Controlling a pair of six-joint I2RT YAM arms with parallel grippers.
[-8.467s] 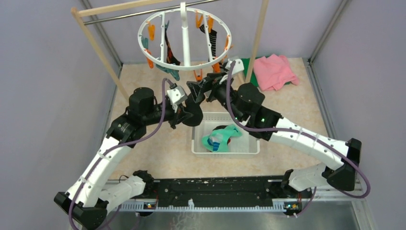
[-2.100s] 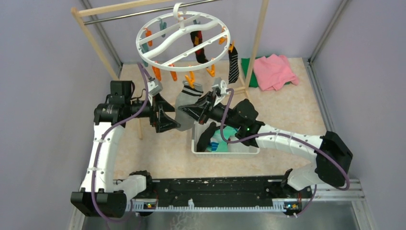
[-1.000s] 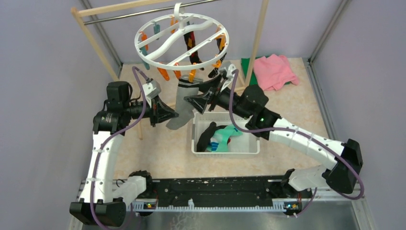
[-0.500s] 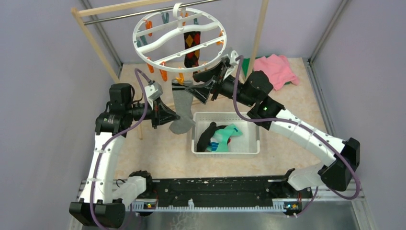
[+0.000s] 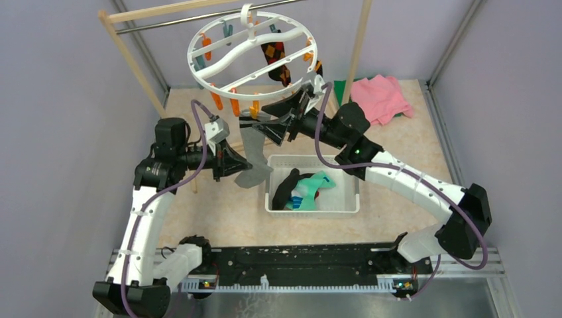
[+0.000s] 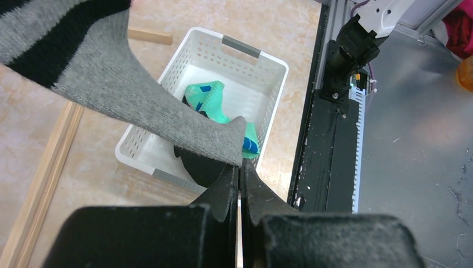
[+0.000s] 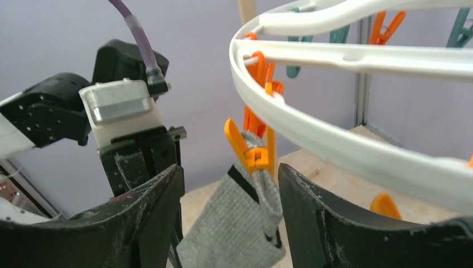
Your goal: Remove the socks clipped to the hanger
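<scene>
The white round hanger (image 5: 219,84) hangs from the rack bar and also shows in the right wrist view (image 7: 312,131). A grey sock with black stripes (image 5: 250,142) hangs from an orange clip (image 7: 254,152) on its near rim. My right gripper (image 5: 260,117) is open, its jaws on either side of that clip and the sock's cuff (image 7: 245,218). My left gripper (image 5: 244,163) is shut on the grey sock's toe (image 6: 111,72), holding it out over the floor beside the basket. An argyle sock (image 5: 275,56) still hangs on the hanger.
A white slotted basket (image 5: 311,213) below the grippers holds a teal sock (image 6: 215,103) and a black sock (image 6: 198,167). Wooden rack posts (image 5: 136,69) stand left and right. Pink cloth (image 5: 379,97) and green cloth (image 5: 344,89) lie at the back right.
The hanger has swung and turned. My right gripper has closed in around the orange clip. My left gripper has shifted slightly right, keeping the sock's toe.
</scene>
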